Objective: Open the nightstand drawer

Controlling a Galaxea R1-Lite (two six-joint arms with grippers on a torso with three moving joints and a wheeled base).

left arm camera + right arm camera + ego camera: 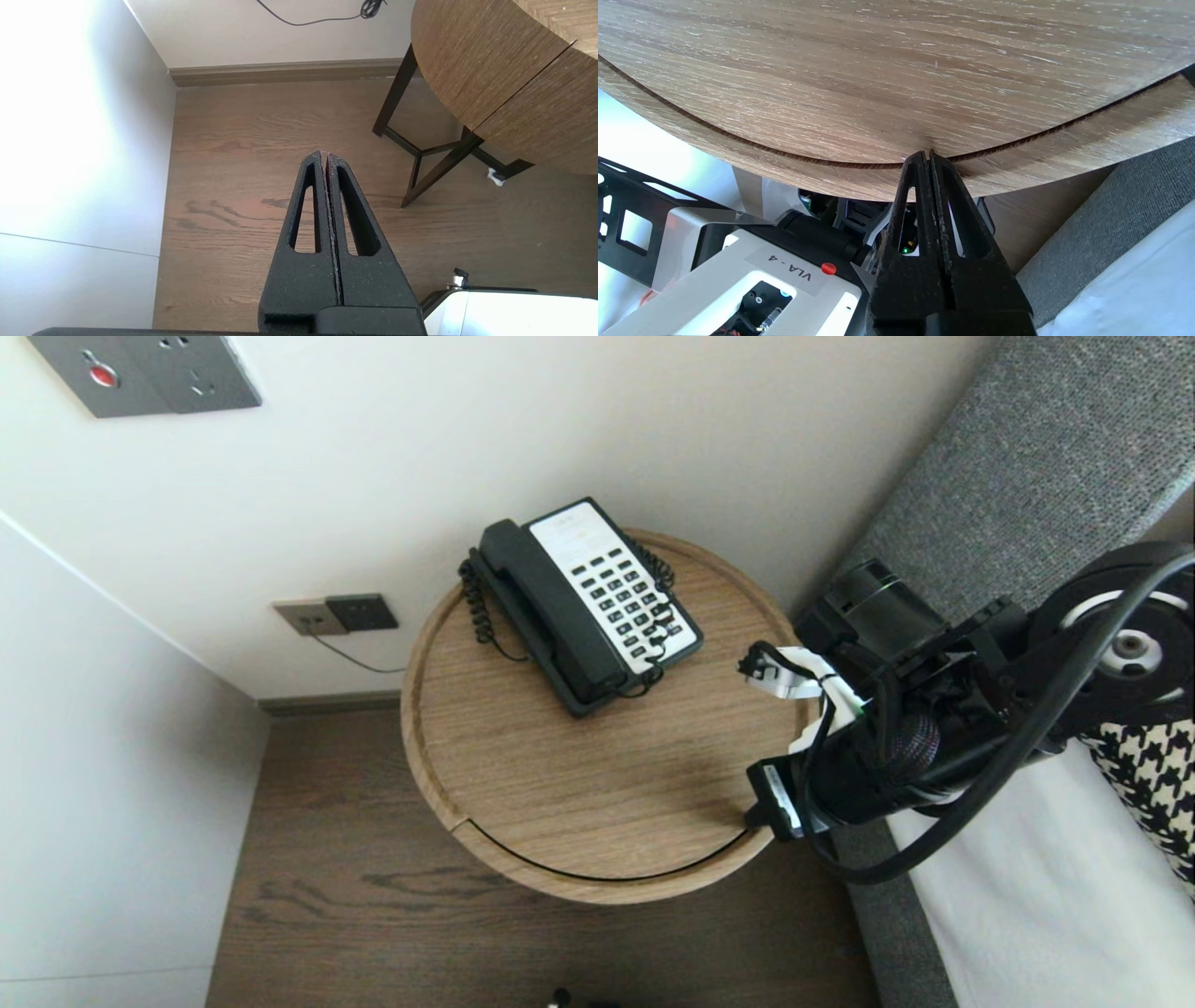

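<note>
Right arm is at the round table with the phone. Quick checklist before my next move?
1. Right hand empty: not ok, fingers nearly shut on the drawer front's edge.
2. Right hand clear of the table: cannot tell. The tips sit at the rim, and I can't see whether there is contact or a gap.
3. Phone settled: ok, on the table's far side by the wall, handset on its cradle.
4. Way across to the phone: ok, only bare wood between.
5. Coiled cord tidy: not ok, loops lie over the keypad's edge.
6. Left hand out of the way: ok, shut, pointing at the floor beside the table.
</note>
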